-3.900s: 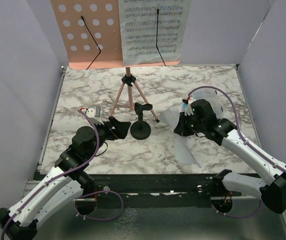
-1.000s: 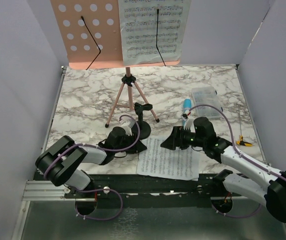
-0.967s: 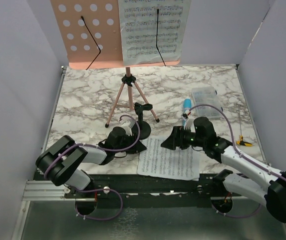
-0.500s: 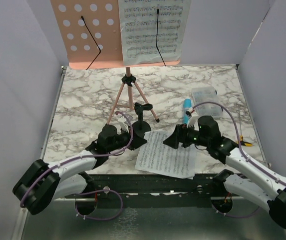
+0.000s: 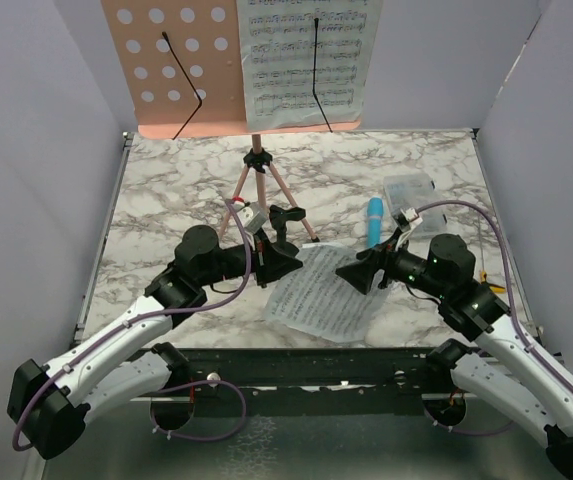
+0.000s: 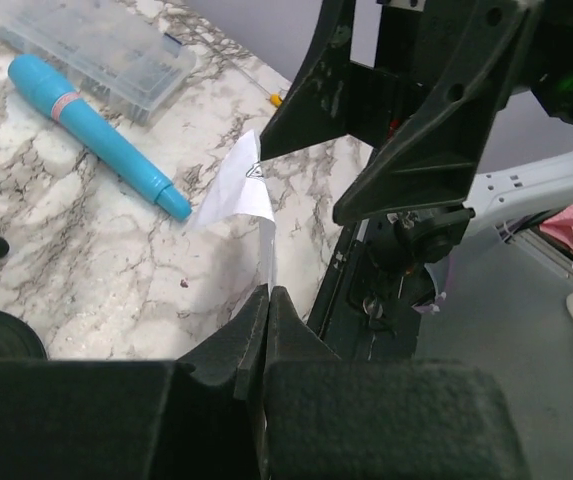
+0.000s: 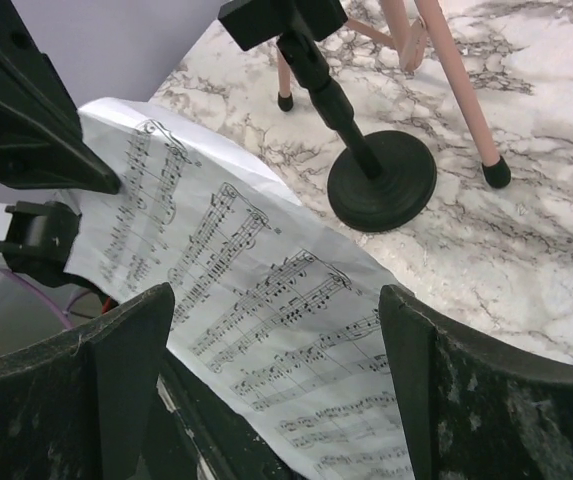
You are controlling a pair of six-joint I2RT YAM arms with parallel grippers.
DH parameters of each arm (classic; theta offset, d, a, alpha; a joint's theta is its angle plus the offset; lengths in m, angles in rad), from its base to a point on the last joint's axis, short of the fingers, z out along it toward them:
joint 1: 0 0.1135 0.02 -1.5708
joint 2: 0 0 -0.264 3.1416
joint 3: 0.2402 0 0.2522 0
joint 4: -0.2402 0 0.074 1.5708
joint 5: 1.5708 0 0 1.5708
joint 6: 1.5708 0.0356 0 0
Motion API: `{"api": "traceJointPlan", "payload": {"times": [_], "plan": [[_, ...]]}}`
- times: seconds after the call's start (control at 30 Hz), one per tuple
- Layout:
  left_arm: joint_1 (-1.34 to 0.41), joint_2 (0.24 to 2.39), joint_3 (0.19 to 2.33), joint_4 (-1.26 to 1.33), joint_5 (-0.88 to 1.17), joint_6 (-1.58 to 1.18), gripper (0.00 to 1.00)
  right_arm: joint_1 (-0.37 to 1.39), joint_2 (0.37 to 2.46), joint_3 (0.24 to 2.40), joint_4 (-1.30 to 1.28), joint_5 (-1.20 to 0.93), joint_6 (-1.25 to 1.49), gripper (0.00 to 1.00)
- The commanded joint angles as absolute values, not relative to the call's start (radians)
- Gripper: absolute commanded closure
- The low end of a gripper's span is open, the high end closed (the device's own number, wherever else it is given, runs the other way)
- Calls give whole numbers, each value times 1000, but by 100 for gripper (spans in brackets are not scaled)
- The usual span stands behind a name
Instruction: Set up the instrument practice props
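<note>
The pink music stand (image 5: 171, 70) rises at the back on thin tripod legs (image 5: 256, 195). One sheet-music page (image 5: 311, 60) rests on its right half. A second page (image 5: 321, 290) is held tilted above the table's near edge. My left gripper (image 5: 291, 265) is shut on that page's left edge, which shows edge-on (image 6: 266, 245) above the closed gripper (image 6: 268, 292). My right gripper (image 5: 354, 273) hangs open over the page's right part (image 7: 246, 300), not touching it. The blue microphone (image 5: 376, 220) lies behind. The black mic stand (image 5: 284, 225) stands beside the tripod.
A clear compartment box (image 5: 411, 190) sits at the right rear, close to the microphone (image 6: 96, 130). The mic stand's round base (image 7: 381, 180) and a tripod foot (image 7: 496, 175) are just beyond the page. Walls close in three sides.
The left gripper closed on the lower page's left edge and lifted it away from the near edge. The right arm rose a little and opened wide.
</note>
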State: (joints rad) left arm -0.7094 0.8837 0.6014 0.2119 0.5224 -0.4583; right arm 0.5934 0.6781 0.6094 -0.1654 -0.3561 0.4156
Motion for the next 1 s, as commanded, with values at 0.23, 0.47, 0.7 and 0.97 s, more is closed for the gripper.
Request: {"api": "traceJointPlan", "payload": {"times": [0.23,0.47,0.7,0.97], "plan": [[-716,891,770,-75,673,-253,100,589,586,661,-156,-378,314,12],[-714,888,806,-87,708,-251,100,590,559,651,-136,-418,275,8],[-715,880,842,-86,779,-268,100,589,690,667,-113,-625,246,8],[-716,840,848,-86,721,-273,100,590,736,660,-70,-732,251,14]]}}
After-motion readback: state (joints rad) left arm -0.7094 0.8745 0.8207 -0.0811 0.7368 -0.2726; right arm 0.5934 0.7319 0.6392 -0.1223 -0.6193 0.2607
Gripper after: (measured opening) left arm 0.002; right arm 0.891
